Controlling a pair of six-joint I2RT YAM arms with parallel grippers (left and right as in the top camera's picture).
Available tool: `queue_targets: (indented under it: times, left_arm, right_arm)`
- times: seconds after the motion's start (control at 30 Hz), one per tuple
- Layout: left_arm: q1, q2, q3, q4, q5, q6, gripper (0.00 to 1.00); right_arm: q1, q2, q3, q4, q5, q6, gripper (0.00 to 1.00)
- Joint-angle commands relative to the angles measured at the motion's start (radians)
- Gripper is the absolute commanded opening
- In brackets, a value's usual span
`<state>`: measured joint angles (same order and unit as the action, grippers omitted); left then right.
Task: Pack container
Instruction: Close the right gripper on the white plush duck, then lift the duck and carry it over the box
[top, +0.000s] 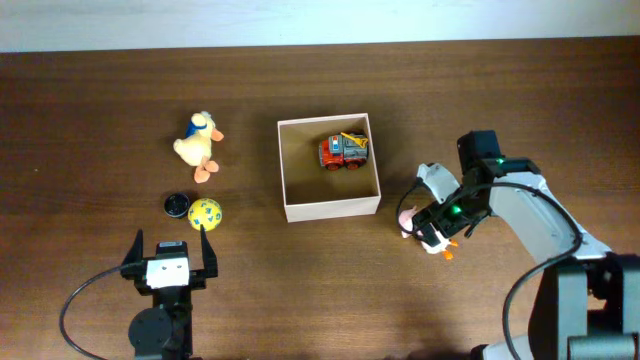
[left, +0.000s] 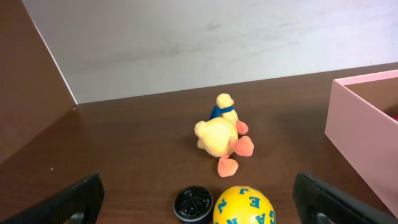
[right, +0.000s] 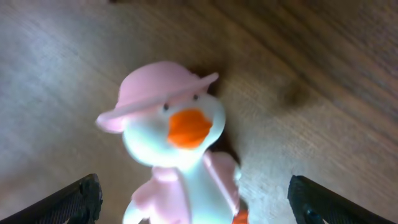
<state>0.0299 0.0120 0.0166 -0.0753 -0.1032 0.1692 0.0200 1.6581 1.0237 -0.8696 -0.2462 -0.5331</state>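
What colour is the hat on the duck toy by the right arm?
Pink. The hat shows best in the right wrist view.

container (top: 333, 208): pale pink, tan inside | ball (top: 205, 213): yellow, blue letters

The left arm (top: 160, 325) sits at the near edge, its left claw (top: 171, 243) pointing straight towards the far side with both dark fingers (left: 78, 199) spread wide. The right arm (top: 530, 215) reaches in from the near right corner, elbow bent, and turns its right claw (top: 428, 213) leftward and down. Its jaws gape just as wide.
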Motion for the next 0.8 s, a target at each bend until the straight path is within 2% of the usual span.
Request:
queue_targets:
  times: [0.0, 0.2, 0.3, 0.37, 0.43, 0.47, 0.6, 0.77]
  left_arm:
    - [-0.004, -0.007, -0.008, 0.003, 0.010, 0.016, 0.99]
    - [-0.004, -0.007, -0.008, 0.003, 0.010, 0.016, 0.99]
    - [-0.004, -0.007, -0.008, 0.003, 0.010, 0.016, 0.99]
    - [-0.004, -0.007, -0.008, 0.003, 0.010, 0.016, 0.99]
    - [-0.004, -0.007, -0.008, 0.003, 0.010, 0.016, 0.99]
    - [-0.004, -0.007, -0.008, 0.003, 0.010, 0.016, 0.99]
    - [-0.004, -0.007, -0.008, 0.003, 0.010, 0.016, 0.99]
    - [-0.004, -0.007, -0.008, 0.003, 0.010, 0.016, 0.99]
  right_arm:
    - [-0.001, 0.043, -0.010, 0.018, -0.016, 0.018, 0.99]
    - [-0.001, 0.134, -0.010, 0.022, -0.016, 0.018, 1.00]
    - [-0.001, 0.180, -0.010, 0.026, -0.016, 0.017, 0.92]
    - [-0.001, 0.203, -0.010, 0.030, -0.016, 0.017, 0.76]
    - [-0.001, 0.208, -0.010, 0.040, -0.016, 0.017, 0.47]
    - [-0.001, 0.206, -0.003, 0.039, -0.016, 0.018, 0.36]
    - [-0.001, 0.206, 0.045, -0.015, -0.021, 0.020, 0.33]
    - [-0.001, 0.205, 0.192, -0.163, -0.077, 0.060, 0.32]
